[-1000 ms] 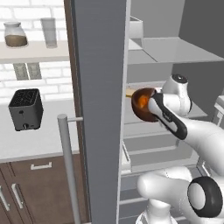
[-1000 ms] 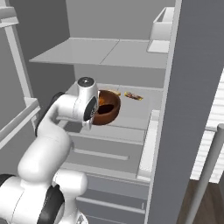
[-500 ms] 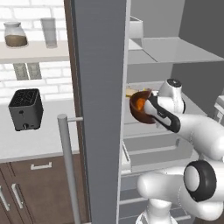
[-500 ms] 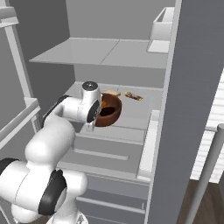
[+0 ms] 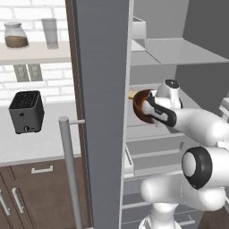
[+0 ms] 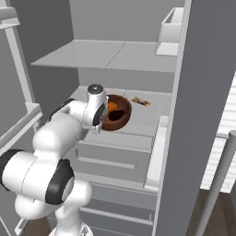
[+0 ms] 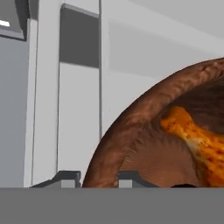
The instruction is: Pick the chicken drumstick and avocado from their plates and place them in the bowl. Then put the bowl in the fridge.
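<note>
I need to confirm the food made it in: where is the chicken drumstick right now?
The chicken drumstick lies inside the reddish-brown bowl, beside the avocado, on the middle shelf of the open fridge.

A black toaster [image 5: 26,111] sits on a pale counter [image 5: 40,145], far off to the side of the jaws. Above it, well higher than the jaws, a wall shelf [image 5: 33,53] carries a jar [image 5: 15,36] of brown stuff and a clear glass [image 5: 50,33] beside it. Dark wooden drawers [image 5: 36,190] lie below the counter. A small snack bar [image 6: 140,101] lies just beyond the jaws.
</note>
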You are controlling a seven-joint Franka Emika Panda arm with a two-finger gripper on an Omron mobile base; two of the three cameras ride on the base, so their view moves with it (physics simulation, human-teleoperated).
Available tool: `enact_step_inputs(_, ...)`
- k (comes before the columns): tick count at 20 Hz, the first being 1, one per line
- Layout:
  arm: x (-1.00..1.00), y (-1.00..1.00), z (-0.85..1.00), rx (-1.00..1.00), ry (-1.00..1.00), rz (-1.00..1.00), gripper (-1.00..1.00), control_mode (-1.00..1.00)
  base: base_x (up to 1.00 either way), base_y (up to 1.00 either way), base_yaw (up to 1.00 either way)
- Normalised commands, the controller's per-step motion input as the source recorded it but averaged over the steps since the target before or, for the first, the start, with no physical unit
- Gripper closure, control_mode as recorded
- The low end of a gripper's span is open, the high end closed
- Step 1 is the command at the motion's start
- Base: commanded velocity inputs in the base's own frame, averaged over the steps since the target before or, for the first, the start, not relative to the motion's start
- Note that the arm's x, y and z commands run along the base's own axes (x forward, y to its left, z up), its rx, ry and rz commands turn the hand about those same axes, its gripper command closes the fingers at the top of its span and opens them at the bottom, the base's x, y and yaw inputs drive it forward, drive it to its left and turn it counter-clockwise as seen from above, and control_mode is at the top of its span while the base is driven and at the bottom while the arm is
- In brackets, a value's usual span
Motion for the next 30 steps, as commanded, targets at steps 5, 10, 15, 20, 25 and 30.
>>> enact_step_inputs(5, 0.45, 0.0, -0.11, 0.0, 0.0, 0.0, 1.0, -1.0, 0.0, 0.0, 0.0)
enact_step_inputs(10, 0.11, 0.0, -0.15, 0.0, -0.01, 0.0, -1.0, -1.0, 0.0, 0.0, 0.0)
enact_step_inputs(15, 0.02, 0.0, -0.05, 0.0, -0.15, 0.0, -1.0, -1.0, 0.0, 0.0, 0.0)
enact_step_inputs(20, 0.0, 0.0, 0.0, -0.06, -0.21, 0.0, -1.0, -1.0, 0.0, 0.0, 0.0)
enact_step_inputs(25, -0.18, 0.0, 0.09, -0.08, -0.23, 0.0, -1.0, -1.0, 0.0, 0.0, 0.0)
enact_step_inputs(30, -0.81, 0.0, 0.44, -0.03, -0.27, 0.0, -1.0, -1.0, 0.0, 0.0, 0.0)
